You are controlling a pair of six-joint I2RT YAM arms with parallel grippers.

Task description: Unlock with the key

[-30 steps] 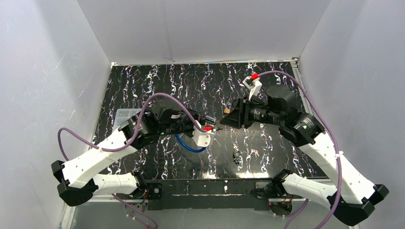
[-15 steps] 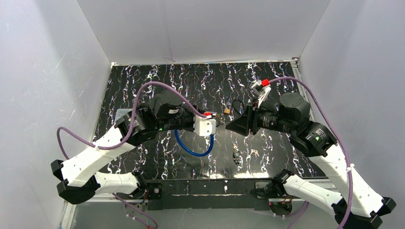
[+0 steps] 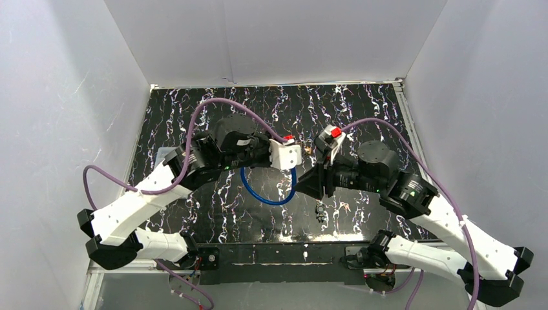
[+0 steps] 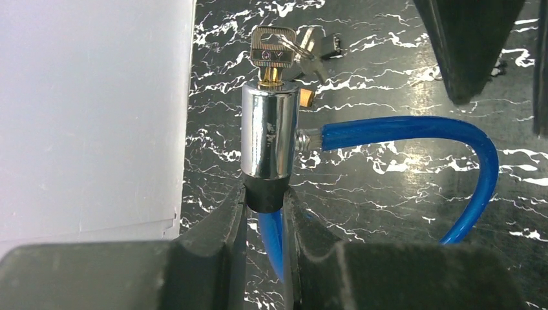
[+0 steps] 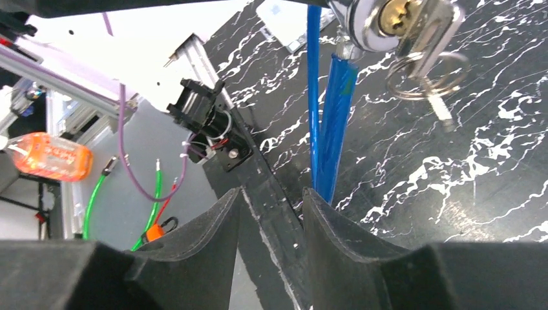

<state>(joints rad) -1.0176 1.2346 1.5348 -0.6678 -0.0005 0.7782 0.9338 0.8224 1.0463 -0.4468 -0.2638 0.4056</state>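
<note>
A chrome cable lock (image 4: pixel 269 132) stands upright in the left wrist view. My left gripper (image 4: pixel 265 194) is shut on its black lower end. A brass key (image 4: pixel 273 49) sits in the lock's top, with a ring of spare keys (image 4: pixel 313 51) hanging from it. The blue cable (image 4: pixel 413 128) loops out to the right and back down between the fingers. In the top view the lock (image 3: pixel 304 152) hangs above the mat, with my right gripper (image 3: pixel 305 184) just in front of it. The right gripper (image 5: pixel 271 197) is open and empty, below the lock face (image 5: pixel 388 19) and key ring (image 5: pixel 426 77).
The marbled black mat (image 3: pixel 362 123) covers the table inside white walls. A small dark object (image 3: pixel 320 210) lies on the mat near the front edge. A clear plastic piece (image 3: pixel 165 155) sits at the mat's left edge. The black front rail (image 3: pixel 278 253) carries the arm bases.
My left gripper has carried the lock up and toward the back. My right gripper has drawn away from the key, moving toward the front, below the lock.
</note>
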